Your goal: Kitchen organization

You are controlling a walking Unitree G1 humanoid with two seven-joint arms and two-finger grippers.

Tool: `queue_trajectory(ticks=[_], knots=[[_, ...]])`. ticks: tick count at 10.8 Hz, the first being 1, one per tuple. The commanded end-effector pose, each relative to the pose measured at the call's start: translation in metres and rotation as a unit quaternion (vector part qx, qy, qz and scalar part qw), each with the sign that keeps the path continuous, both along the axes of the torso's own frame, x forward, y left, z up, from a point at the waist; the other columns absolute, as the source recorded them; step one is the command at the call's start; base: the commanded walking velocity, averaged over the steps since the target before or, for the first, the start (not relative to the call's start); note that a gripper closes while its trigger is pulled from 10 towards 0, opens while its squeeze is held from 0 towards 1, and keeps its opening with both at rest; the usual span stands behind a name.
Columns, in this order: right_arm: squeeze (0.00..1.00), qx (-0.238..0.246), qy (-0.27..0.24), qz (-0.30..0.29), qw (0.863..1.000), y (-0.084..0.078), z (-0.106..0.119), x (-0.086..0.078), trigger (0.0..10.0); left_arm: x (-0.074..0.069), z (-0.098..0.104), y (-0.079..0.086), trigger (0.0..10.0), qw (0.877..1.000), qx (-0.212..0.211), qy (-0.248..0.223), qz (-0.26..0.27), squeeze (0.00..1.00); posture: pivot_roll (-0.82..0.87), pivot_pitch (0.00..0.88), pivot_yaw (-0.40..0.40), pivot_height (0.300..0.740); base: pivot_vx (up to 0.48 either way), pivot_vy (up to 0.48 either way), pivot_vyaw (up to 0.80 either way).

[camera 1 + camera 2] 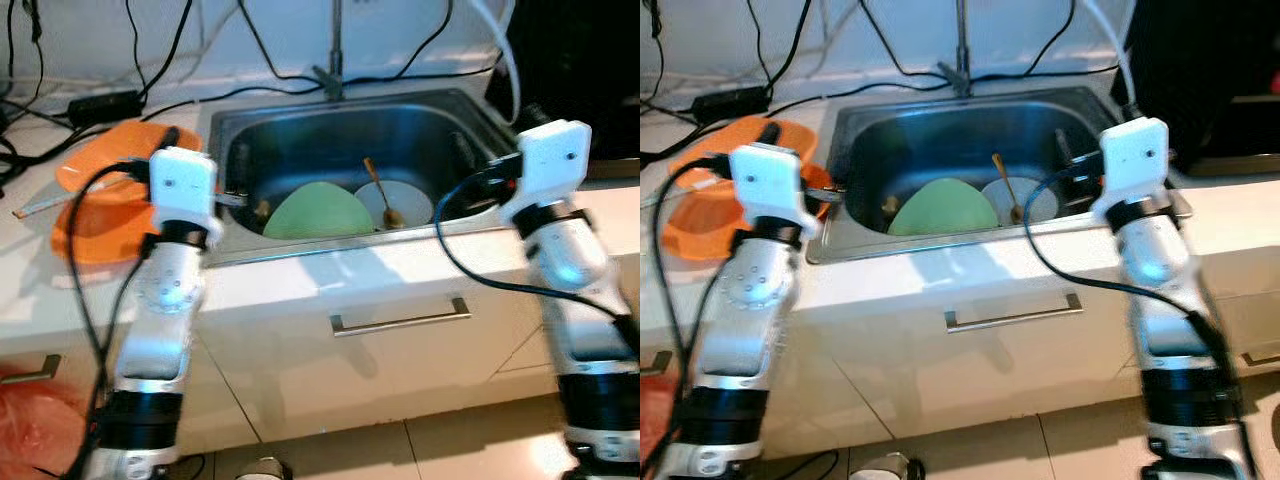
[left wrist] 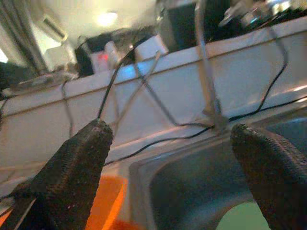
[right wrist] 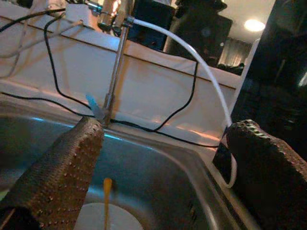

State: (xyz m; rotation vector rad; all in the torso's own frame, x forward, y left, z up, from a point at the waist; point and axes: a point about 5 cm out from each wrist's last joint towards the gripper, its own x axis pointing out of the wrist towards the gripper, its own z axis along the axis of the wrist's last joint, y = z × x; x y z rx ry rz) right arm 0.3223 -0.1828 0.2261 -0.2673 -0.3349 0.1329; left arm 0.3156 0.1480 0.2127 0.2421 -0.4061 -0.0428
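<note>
I see both grippers spread wide, holding nothing. Left gripper (image 2: 168, 158) hovers at the sink's (image 1: 300, 125) left rim, orange bowls (image 1: 100, 200) just outside it. Right gripper (image 3: 168, 163) hangs over the right rim. Below and between them: green plate (image 1: 318, 212), white plate (image 1: 405, 198), wooden spoon (image 1: 378, 190). Cables trail along the white counter (image 1: 300, 275).

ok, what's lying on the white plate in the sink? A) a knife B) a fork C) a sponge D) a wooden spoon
D: a wooden spoon with a long brownish handle lies across the white plate in the sink, beside the green plate.
</note>
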Motion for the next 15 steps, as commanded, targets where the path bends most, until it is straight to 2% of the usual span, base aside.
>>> queue_trajectory(ticks=[1,2,3,4,5,6,8,9,11,12,13,14,15], knots=[[0.0,0.012,-0.015,0.0,1.0,0.006,0.008,-0.003,10.0,0.003,0.008,-0.003,10.0,1.0,0.0,-0.02,0.004,0.0,0.09,0.0,0.057,0.74,0.0,0.0,0.0],[0.0,0.024,-0.02,-0.019,0.999,0.005,0.01,-0.005,10.0,0.006,0.006,-0.001,10.0,0.999,-0.031,-0.01,0.025,0.0,0.09,0.0,0.053,0.74,0.0,0.0,0.0],[0.0,0.062,-0.018,-0.047,0.997,-0.001,0.009,-0.005,10.0,0.008,0.004,0.0,10.0,0.997,-0.066,-0.001,0.042,0.0,0.09,0.0,0.052,0.74,0.0,0.0,0.0],[0.0,0.065,-0.023,-0.06,0.996,-0.003,0.011,-0.003,10.0,0.006,0.004,-0.006,10.0,0.997,-0.062,-0.002,0.037,0.0,0.09,0.0,0.048,0.74,0.0,0.0,0.0],[0.0,0.061,-0.032,-0.056,0.996,0.0,0.017,-0.003,10.0,0.005,0.006,-0.004,10.0,0.998,-0.055,-0.011,0.036,0.0,0.09,0.0,0.047,0.74,0.0,0.0,0.0],[0.0,0.061,-0.047,-0.041,0.996,0.005,0.027,-0.005,10.0,0.003,0.014,0.0,10.0,0.998,-0.044,-0.031,0.038,0.0,0.1,0.0,0.044,0.74,0.0,0.0,0.0],[0.0,0.076,-0.064,-0.023,0.995,0.012,0.043,-0.008,10.0,0.003,0.036,0.008,10.0,0.995,-0.053,-0.066,0.056,0.0,0.11,0.0,0.038,0.74,0.0,0.0,0.0],[0.0,0.068,-0.051,-0.018,0.996,0.016,0.036,-0.007,10.0,0.007,0.027,0.011,10.0,0.995,-0.06,-0.043,0.06,0.0,0.11,0.0,0.04,0.74,0.0,0.0,0.0],[0.0,0.042,-0.001,-0.016,0.999,0.021,0.009,-0.007,10.0,0.008,-0.016,0.012,10.0,0.992,-0.1,0.053,0.055,0.0,0.11,0.0,0.049,0.74,0.0,0.0,0.0],[0.0,0.044,0.006,-0.013,0.999,0.024,0.005,-0.01,10.0,0.006,-0.018,0.006,10.0,0.993,-0.093,0.05,0.054,0.0,0.1,0.0,0.052,0.74,0.0,0.0,0.8],[0.0,0.043,0.008,-0.011,0.999,0.026,0.004,-0.011,10.0,0.006,-0.01,0.001,10.0,0.995,-0.084,0.032,0.052,0.0,0.1,0.0,0.048,0.74,0.0,0.0,0.8],[0.0,0.045,0.009,-0.009,0.999,0.027,0.004,-0.011,10.0,0.008,0.0,0.006,10.0,0.995,-0.069,0.011,0.065,0.0,0.1,0.0,0.045,0.74,0.0,0.0,0.8],[0.0,0.044,0.01,-0.007,0.999,0.027,0.004,-0.012,10.0,0.01,0.003,0.016,10.0,0.994,-0.074,0.008,0.082,0.0,0.1,0.0,0.044,0.74,0.0,0.0,0.49]])
